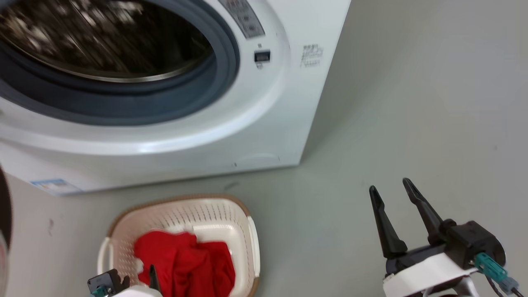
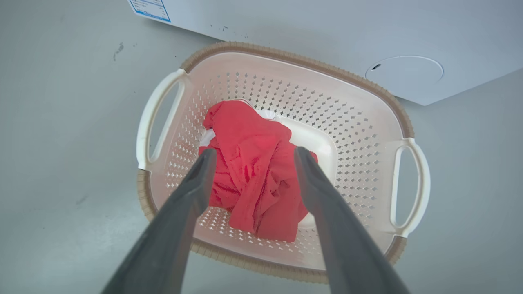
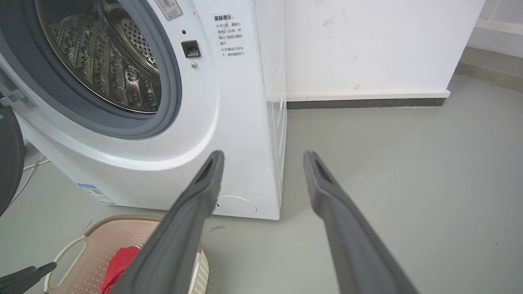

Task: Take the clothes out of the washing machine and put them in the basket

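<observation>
One heap of bright red soft fabric clothes [image 2: 253,171] lying inside cream perforated plastic basket [image 2: 351,134] with brown rim and side handles. Small white bit showing at heap's far edge. Basket on grey floor [image 1: 412,103], just before large white front-loading washing machine [image 1: 255,123]. Left gripper [image 2: 254,152] over heap, fingers spread, grasping nothing. Right gripper [image 3: 264,155] off to side over floor, fingers apart, nothing between them. Perforated steel drum [image 3: 106,61] visible through round grey gasket.
</observation>
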Tool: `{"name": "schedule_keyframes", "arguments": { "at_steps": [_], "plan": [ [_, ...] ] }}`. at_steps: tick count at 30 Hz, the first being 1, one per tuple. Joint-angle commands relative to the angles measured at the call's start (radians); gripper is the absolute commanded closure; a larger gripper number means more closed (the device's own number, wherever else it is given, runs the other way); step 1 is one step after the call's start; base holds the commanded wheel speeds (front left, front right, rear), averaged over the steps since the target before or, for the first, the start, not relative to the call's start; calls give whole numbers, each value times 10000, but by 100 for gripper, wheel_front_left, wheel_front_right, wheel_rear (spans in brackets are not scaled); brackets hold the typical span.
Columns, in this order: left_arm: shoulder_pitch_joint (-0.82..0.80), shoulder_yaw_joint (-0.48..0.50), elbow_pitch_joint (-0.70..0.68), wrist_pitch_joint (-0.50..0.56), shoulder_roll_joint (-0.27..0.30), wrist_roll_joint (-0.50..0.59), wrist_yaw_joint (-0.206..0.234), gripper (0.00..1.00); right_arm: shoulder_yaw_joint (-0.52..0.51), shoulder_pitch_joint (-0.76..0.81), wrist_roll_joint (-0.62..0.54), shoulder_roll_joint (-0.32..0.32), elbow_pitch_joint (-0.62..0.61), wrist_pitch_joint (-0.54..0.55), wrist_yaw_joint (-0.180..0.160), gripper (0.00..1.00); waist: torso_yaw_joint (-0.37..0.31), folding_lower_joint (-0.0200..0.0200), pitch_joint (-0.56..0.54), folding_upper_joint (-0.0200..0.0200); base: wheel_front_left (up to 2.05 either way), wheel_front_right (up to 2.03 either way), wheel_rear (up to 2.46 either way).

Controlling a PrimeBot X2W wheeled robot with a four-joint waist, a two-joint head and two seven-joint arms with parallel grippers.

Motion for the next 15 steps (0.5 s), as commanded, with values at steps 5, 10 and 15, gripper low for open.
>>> {"name": "schedule_keyframes", "arguments": {
  "at_steps": [5,10,15],
  "plan": [
    [736,-232,-1265,-25,-25,7,-213,0,-384,539,-189,2,-239,275,-3,0,468,1,-1768,0,0,0,0],
    [1313,-761,-2917,-25,-23,149,-370,0,-743,965,-261,2,-431,460,-3,0,666,1,-2431,0,0,0,0],
    [1823,-1058,-4908,-25,-24,883,-539,0,-1003,1340,-342,3,-709,676,-3,0,836,1,-3007,0,0,0,0]
  ]
}}
